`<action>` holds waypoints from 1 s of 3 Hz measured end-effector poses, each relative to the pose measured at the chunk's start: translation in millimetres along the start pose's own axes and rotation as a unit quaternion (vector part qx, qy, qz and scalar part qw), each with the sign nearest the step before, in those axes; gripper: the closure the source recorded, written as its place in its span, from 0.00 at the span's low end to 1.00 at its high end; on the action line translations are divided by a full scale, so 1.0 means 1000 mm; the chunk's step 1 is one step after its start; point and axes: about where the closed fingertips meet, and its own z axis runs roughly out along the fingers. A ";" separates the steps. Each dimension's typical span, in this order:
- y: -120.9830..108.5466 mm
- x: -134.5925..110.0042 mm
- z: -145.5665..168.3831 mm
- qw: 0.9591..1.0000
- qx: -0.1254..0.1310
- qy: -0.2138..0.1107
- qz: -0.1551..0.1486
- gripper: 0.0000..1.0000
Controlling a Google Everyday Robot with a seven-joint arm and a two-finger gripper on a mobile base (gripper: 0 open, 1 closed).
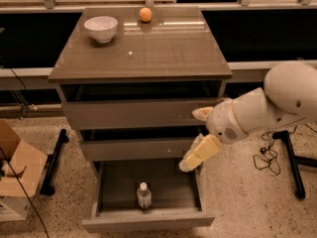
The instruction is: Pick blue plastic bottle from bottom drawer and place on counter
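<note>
The blue plastic bottle (144,195), clear with a white cap, stands upright near the front of the bottom drawer (148,221), which is pulled open. My gripper (197,137) is open and empty. It hovers at the cabinet's right front, level with the middle drawer, above the open drawer's right side and up and to the right of the bottle. The counter (148,53) is the glossy top slab above.
A white bowl (101,28) and a small orange ball (145,14) sit at the back of the counter. A cardboard box (19,175) stands on the floor at left. Black stand legs (292,162) and cables lie on the floor at right.
</note>
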 end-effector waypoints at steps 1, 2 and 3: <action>-0.005 0.015 0.064 0.998 -0.032 -0.037 0.027 0.00; -0.012 0.037 0.138 0.990 -0.070 -0.098 0.073 0.00; -0.015 0.057 0.195 0.978 -0.117 -0.128 0.119 0.00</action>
